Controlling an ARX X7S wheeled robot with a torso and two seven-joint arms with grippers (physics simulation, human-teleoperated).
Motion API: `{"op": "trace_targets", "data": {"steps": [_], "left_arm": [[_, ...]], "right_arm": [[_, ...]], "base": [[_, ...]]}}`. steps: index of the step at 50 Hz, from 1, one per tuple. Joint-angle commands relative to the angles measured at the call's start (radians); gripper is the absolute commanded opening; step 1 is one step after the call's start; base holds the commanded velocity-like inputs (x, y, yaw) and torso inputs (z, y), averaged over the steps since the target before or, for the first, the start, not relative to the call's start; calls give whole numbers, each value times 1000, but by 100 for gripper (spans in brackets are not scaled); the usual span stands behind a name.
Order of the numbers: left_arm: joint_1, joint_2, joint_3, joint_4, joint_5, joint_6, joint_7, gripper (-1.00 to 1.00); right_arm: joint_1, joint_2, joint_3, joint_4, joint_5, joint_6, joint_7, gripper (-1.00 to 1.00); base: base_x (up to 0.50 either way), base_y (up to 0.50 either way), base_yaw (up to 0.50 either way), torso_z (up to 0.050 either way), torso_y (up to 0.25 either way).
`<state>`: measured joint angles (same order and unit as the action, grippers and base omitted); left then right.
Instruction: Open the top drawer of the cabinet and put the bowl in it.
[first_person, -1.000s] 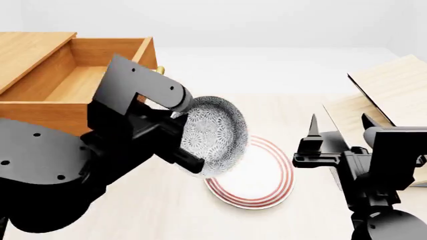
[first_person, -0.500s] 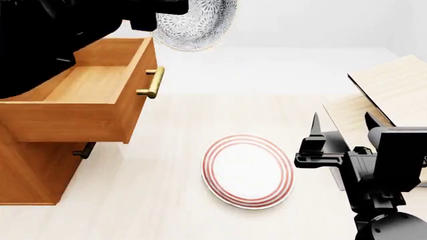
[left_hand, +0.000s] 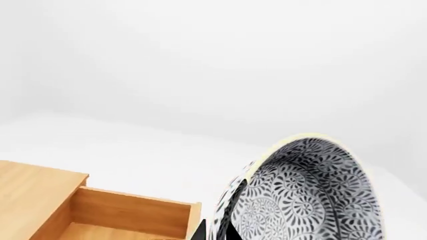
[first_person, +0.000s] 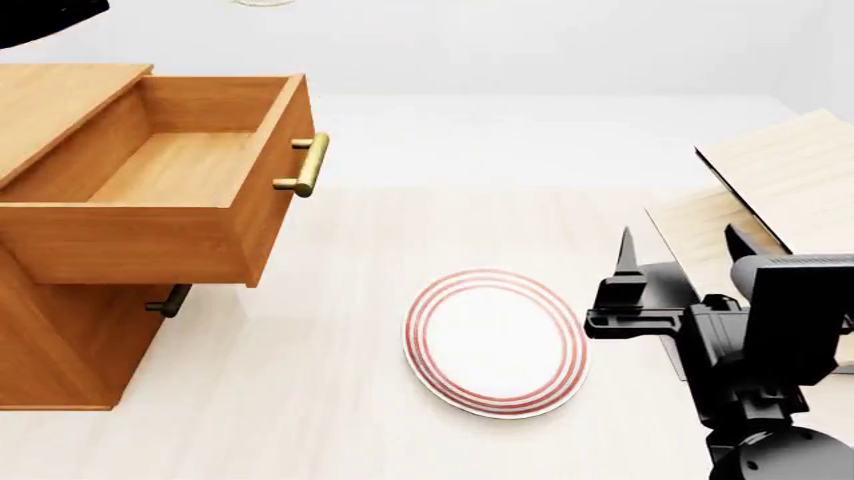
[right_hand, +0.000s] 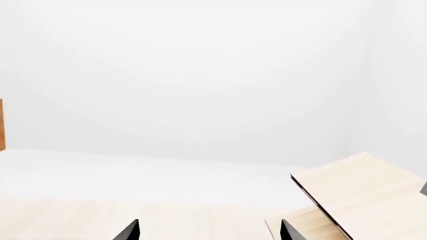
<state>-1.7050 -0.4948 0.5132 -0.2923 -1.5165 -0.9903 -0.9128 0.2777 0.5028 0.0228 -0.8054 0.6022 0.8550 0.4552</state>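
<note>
The drawer (first_person: 160, 175) stands pulled out at the head view's upper left. The left gripper (left_hand: 215, 231) clasps the bowl (left_hand: 307, 192). The right gripper (first_person: 678, 258) has its jaws spread, beside the plate (first_person: 497, 341).

Plate (first_person: 497, 342) on table, right of cabinet (first_person: 60, 330)

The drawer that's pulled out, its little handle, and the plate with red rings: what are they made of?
The top drawer looks like wood, orange-brown with a smooth matte face and faint grain lines. Its handle looks like brass: yellow and shiny, a metal bar on two posts. The plate seems to be glazed ceramic, smooth white with thin red rings, though in a rendered picture it could be plastic just as well.
</note>
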Motion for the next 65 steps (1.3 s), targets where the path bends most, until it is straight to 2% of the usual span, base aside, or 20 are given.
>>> {"op": "trace_targets", "data": {"steps": [1,22,33,46,50,65], "left_arm": [[0,8,26,-158,128,83,61,-100],[23,74,83,-504,289,264,201,-100],[24,115,74,-694,317,358,277,-100],[70,120,60,-751,323,418,284,-100],[59,139,66,-834,343,456,315,-100],[74,166,66,-960,371,543,351,-100]], "right_arm": [[5,0,-10,9,-2,-4,2,100],[7,2,-16,33,-2,-17,-2,100],[-1,1,-32,52,-16,-37,-7,100],[-10,-1,-39,78,-27,-61,-13,100],[-10,-2,-42,81,-28,-63,-12,100],[-16,-1,-51,91,-36,-77,-11,100]], "base": [[0,0,0,0,0],[0,0,0,0,0],[0,0,0,0,1],[0,0,0,0,1],[0,0,0,0,0],[0,0,0,0,1]]}}
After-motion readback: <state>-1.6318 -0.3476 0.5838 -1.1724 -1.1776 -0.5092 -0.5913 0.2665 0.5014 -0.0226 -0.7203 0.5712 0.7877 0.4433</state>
